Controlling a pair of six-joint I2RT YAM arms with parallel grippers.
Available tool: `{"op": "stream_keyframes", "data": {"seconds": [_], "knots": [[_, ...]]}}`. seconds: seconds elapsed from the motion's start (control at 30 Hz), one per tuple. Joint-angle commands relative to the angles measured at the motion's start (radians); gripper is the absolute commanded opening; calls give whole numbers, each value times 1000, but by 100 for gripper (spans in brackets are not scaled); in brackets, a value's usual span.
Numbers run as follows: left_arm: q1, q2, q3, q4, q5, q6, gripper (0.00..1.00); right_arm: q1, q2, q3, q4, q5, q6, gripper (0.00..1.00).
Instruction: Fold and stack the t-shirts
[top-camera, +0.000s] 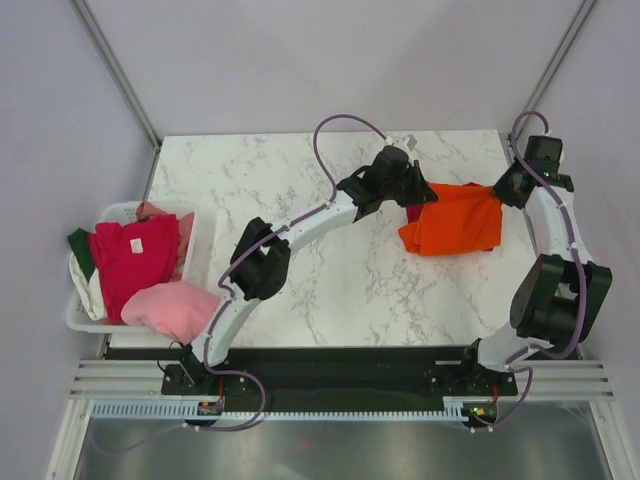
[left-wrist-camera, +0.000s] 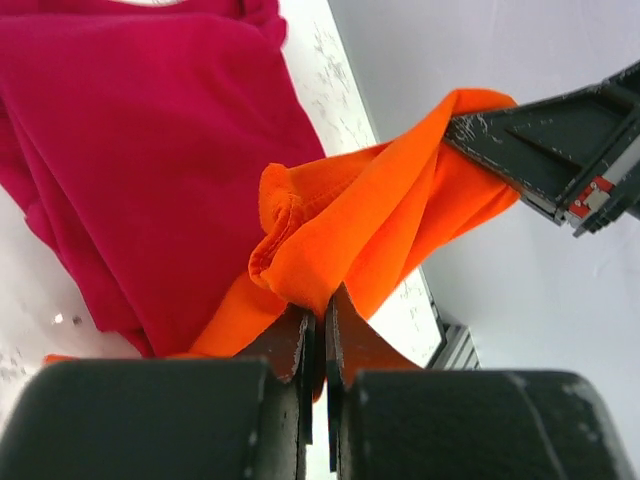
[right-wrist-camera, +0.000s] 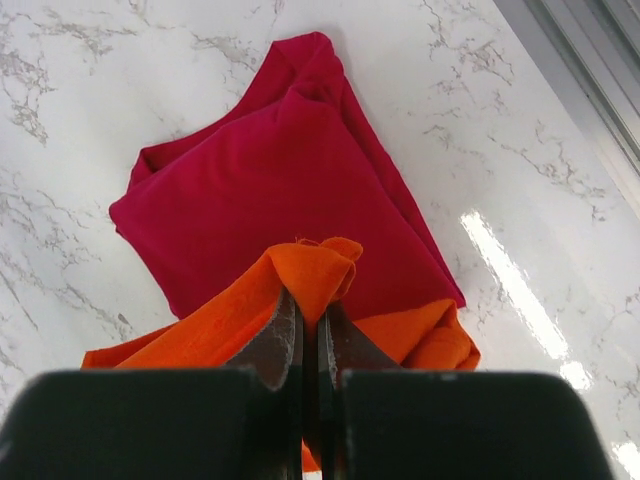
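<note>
- Both claws are pinched tight on the same garment. The left claw (top-camera: 412, 198) has a bunched fold of the orange t-shirt (top-camera: 455, 228) between its fingers, and the right claw (top-camera: 500, 195) nips the opposite edge.
- From the left wrist, the cloth runs as a taut, creased band from the left claw (left-wrist-camera: 320, 312) up to the right claw (left-wrist-camera: 470, 130) at 2 o'clock.
- The orange t-shirt is at about 3 o'clock on the bench (top-camera: 300, 190), slung between the two claws. Its lower part sags in a rumpled, roughly square heap.
- It is bright, matte, soft cotton with a rolled, stitched hem showing near the left claw.
- A crimson t-shirt (right-wrist-camera: 280, 190) lies flat on the bench just beyond the right claw (right-wrist-camera: 310, 315), at 12 o'clock from it. It is folded into a rough slanted rectangle with soft rounded edges, and the orange cloth overlaps its near edge.
- From overhead, the orange t-shirt hides nearly all of the crimson one.
- The bench top is white marble-patterned with grey veins, smooth and glossy.
- A white plastic basket (top-camera: 76, 318) hangs off the bench at 9 o'clock.
- In the basket, a magenta t-shirt (top-camera: 130, 255) is on top, and a light pink t-shirt (top-camera: 172, 308) spills over the near corner. A dark green t-shirt (top-camera: 80, 243) and a white t-shirt (top-camera: 92, 290) are tucked along the left side.
- Purple cables (top-camera: 335, 135) loop above both arms.
</note>
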Motion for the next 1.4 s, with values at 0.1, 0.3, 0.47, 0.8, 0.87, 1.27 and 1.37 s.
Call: {"op": "stream_keyframes", "data": {"seconds": [0.1, 0.3, 0.47, 0.8, 0.87, 1.27, 1.37], "knots": [[90, 137, 121, 157, 15, -106, 2, -27, 144, 112, 116, 82, 19, 0], [145, 348, 369, 215, -78, -155, 44, -27, 360, 258, 236, 51, 79, 70], [193, 260, 307, 185, -82, -97, 100, -27, 399, 367, 161, 72, 43, 84], [266, -398, -291, 18, -77, 172, 100, -15, 66, 80, 208, -159, 21, 77], [308, -561, -457, -2, -88, 184, 100, -7, 14, 4, 260, -274, 64, 74], [441, -1076, -1051, -25, -88, 199, 100, 45, -152, -500, 906, -604, 384, 36], [441, -1134, -1142, -24, -95, 207, 100, 45, -129, -561, 989, -613, 417, 31]]}}
